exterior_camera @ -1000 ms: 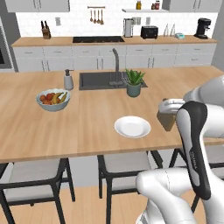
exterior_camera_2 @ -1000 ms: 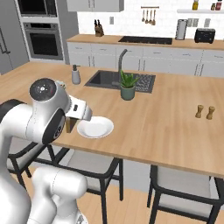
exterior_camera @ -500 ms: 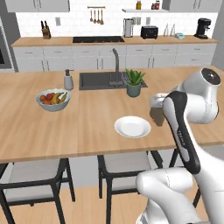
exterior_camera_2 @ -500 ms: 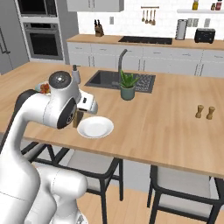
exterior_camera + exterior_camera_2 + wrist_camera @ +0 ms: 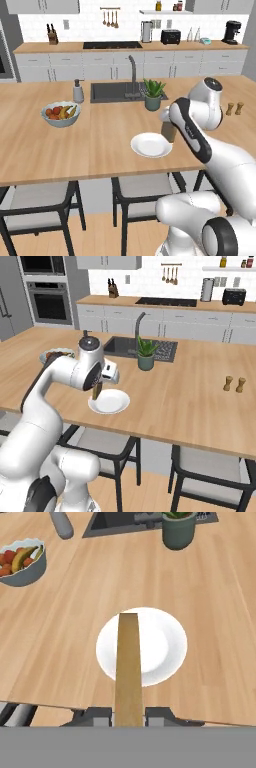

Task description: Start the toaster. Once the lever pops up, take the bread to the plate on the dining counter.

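left base view: behind arm, facing forward-down over dining counter
right base view: same counter, same side
hand view: close, looking down onto plate
shared: plate, sink

Tool holds bread edge-on above plate; fruit bowl well apart

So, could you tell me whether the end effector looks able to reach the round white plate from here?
Probably yes: the end effector, holding the tan bread slice edge-on, hangs above the round white plate, with nothing between them.
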